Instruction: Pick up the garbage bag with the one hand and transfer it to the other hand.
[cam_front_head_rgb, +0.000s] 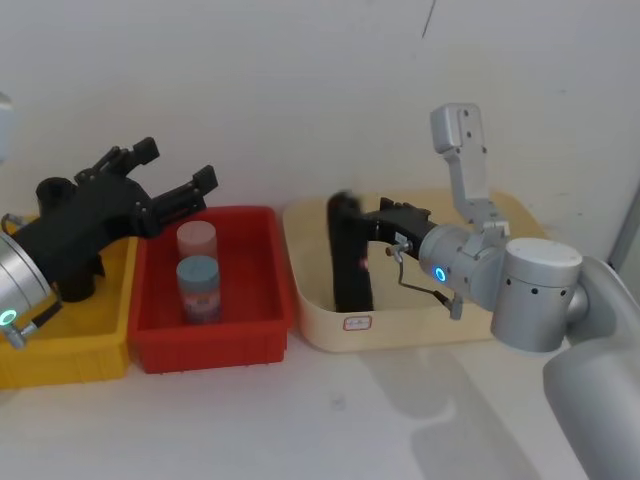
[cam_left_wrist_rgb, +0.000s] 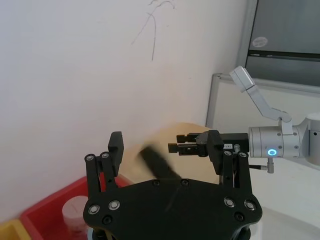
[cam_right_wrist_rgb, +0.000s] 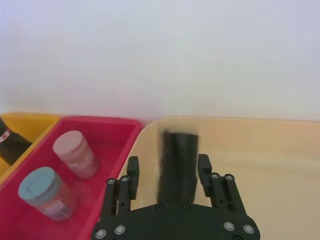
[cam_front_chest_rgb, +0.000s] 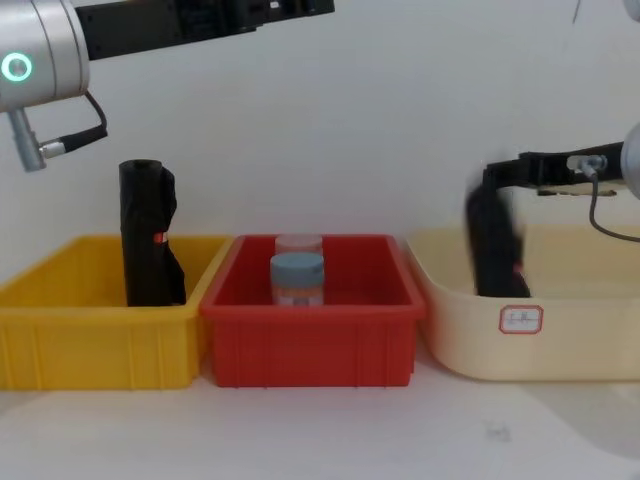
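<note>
Head cam: I'm parking the right gripper (cam_front_head_rgb: 372, 222) at the top of the garbage bag (cam_front_head_rgb: 350, 265) inside the cream bin (cam_front_head_rgb: 420, 325); can't tell if it's gripping.
Left wrist: the left gripper (cam_left_wrist_rgb: 165, 137) is hovering spread wide, facing over there, empty.
Right wrist: bag's sitting dead ahead.
Chest: bag's leaning just below the right gripper.
</note>
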